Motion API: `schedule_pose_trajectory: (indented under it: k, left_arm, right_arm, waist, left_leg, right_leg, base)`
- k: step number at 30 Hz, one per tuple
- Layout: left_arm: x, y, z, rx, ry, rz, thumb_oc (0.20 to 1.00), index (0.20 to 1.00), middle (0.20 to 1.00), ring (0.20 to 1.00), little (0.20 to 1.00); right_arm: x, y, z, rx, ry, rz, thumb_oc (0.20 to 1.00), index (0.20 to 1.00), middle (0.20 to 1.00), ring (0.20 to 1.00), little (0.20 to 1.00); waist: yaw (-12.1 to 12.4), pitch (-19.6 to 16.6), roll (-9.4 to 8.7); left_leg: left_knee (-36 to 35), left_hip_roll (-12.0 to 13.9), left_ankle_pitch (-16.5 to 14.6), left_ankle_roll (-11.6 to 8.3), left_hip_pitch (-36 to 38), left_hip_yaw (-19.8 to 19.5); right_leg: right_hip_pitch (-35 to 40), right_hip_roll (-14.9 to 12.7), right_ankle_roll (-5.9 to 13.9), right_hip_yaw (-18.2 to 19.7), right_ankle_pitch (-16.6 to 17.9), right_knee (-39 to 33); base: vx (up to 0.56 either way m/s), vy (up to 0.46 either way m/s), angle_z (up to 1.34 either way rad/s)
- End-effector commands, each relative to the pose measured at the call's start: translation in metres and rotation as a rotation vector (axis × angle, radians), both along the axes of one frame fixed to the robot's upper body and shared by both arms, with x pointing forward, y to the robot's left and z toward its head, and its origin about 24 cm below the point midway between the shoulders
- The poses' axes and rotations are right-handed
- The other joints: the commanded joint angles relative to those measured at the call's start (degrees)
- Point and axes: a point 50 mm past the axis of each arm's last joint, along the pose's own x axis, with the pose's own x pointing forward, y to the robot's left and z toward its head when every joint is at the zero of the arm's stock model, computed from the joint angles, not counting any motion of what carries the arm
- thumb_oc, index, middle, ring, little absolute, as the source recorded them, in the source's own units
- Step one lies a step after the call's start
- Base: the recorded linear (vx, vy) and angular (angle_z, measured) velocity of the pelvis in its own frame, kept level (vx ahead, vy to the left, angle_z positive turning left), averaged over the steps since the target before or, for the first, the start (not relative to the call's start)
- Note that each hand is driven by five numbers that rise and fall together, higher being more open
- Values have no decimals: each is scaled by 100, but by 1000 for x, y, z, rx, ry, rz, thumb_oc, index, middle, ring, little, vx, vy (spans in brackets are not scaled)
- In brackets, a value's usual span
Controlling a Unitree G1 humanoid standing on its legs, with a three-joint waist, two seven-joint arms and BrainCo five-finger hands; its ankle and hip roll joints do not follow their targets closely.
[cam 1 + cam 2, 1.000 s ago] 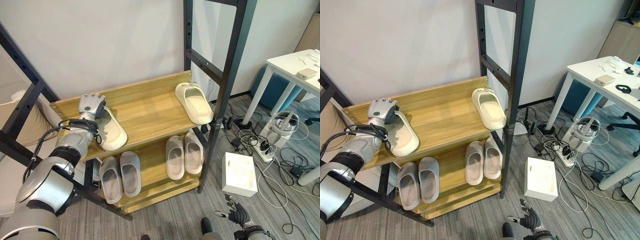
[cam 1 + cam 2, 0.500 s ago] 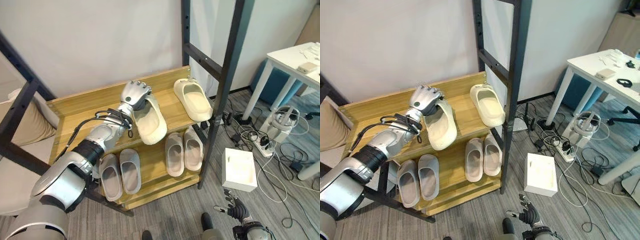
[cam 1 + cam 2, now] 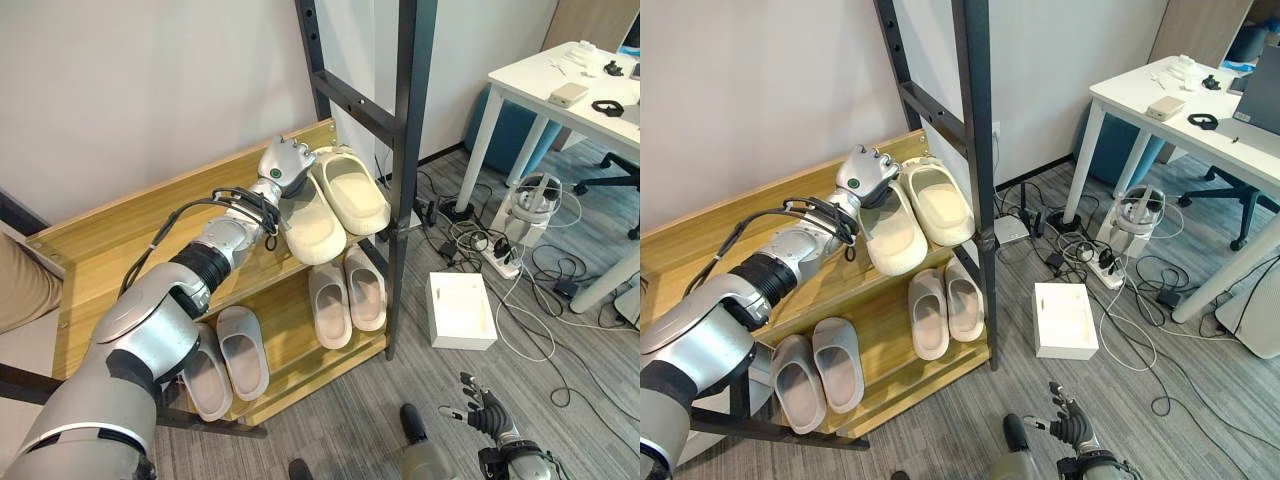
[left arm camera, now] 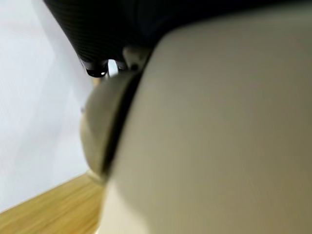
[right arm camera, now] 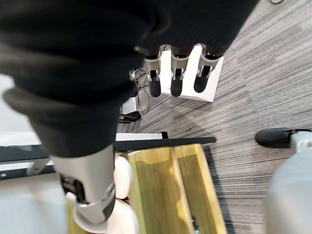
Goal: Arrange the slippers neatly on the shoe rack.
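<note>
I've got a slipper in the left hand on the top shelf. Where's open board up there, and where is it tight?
Tight at the right end: the left hand holds the cream slipper right beside its mate by the black post. Bare board runs from the forearm leftward along the top shelf to its left end. The lower shelf holds two pairs, with a narrow gap between them.
</note>
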Motion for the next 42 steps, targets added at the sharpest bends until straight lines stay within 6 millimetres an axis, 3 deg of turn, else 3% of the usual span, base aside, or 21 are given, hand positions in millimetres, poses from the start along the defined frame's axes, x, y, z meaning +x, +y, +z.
schedule_pose_trajectory:
  k: [1, 8, 9, 17, 21, 29, 37, 39, 42]
  left_arm:
    - [6, 17, 81, -42, -228, 88, 200, 200, 200, 200, 200]
    - [8, 38, 69, -53, -183, 165, 200, 200, 200, 200, 200]
    - [8, 38, 65, -55, -164, 171, 1000, 1000, 1000, 1000, 1000]
    - [8, 30, 65, -97, -144, 145, 1000, 1000, 1000, 1000, 1000]
    - [0, 18, 71, -89, -154, 59, 1000, 1000, 1000, 1000, 1000]
    - [-18, 10, 55, -239, -71, -61, 1000, 1000, 1000, 1000, 1000]
    - [-30, 11, 47, -313, -20, -116, 1000, 1000, 1000, 1000, 1000]
    - [-37, 13, 44, -392, 11, -163, 1000, 1000, 1000, 1000, 1000]
    - [-45, 19, 9, -872, 229, -264, 1000, 1000, 1000, 1000, 1000]
  right_arm:
    - [23, 1, 23, 38, -153, -4, 1000, 1000, 1000, 1000, 1000]
    - [14, -1, 19, 38, -130, -11, 1000, 1000, 1000, 1000, 1000]
    - [12, -1, 18, 35, -124, -8, 1000, 1000, 1000, 1000, 1000]
    - [11, 0, 15, 32, -103, -21, 1000, 1000, 1000, 1000, 1000]
    - [12, 3, 11, 49, -85, -44, 1000, 1000, 1000, 1000, 1000]
    - [11, 10, 2, 58, -38, -68, 1000, 1000, 1000, 1000, 1000]
    - [10, 12, -3, 61, -10, -78, 1000, 1000, 1000, 1000, 1000]
    - [9, 13, -5, 61, 0, -82, 1000, 1000, 1000, 1000, 1000]
    - [8, 16, -10, 54, 32, -78, 1000, 1000, 1000, 1000, 1000]
  waist:
    - [-164, 272, -200]
    - [-152, 238, -214]
    - [-122, 239, -220]
    - [29, 250, -244]
    - [229, 266, -261]
    - [522, 264, -324]
    - [653, 235, -325]
    - [684, 229, -321]
    - [741, 197, -310]
  left_leg:
    - [6, 178, -464, -192, 592, -71]
    - [6, 204, -454, -201, 644, -100]
    - [6, 202, -456, -200, 649, -117]
    - [6, 192, -446, -192, 637, -225]
    - [6, 172, -462, -176, 618, -332]
    - [6, 133, -445, -143, 603, -532]
    - [6, 119, -433, -134, 596, -591]
    - [6, 116, -427, -128, 601, -608]
    - [6, 88, -402, -110, 621, -636]
  right_leg:
    - [433, -92, 326, -101, -667, 89]
    - [505, -62, 307, -149, -691, 79]
    - [532, -58, 303, -178, -700, 74]
    - [635, -66, 289, -305, -733, 61]
    - [736, -91, 269, -416, -768, 59]
    - [904, -107, 215, -586, -804, 42]
    - [972, -123, 205, -660, -806, 33]
    - [992, -130, 197, -670, -805, 32]
    - [1026, -138, 164, -682, -780, 19]
  base:
    - [0, 0, 0]
    - [7, -7, -1]
    - [0, 0, 0]
    - [-2, -3, 1]
    - [-15, -10, 14]
    - [-15, -11, 18]
    - [-7, -3, 5]
    - [0, 0, 0]
    - [5, 6, 2]
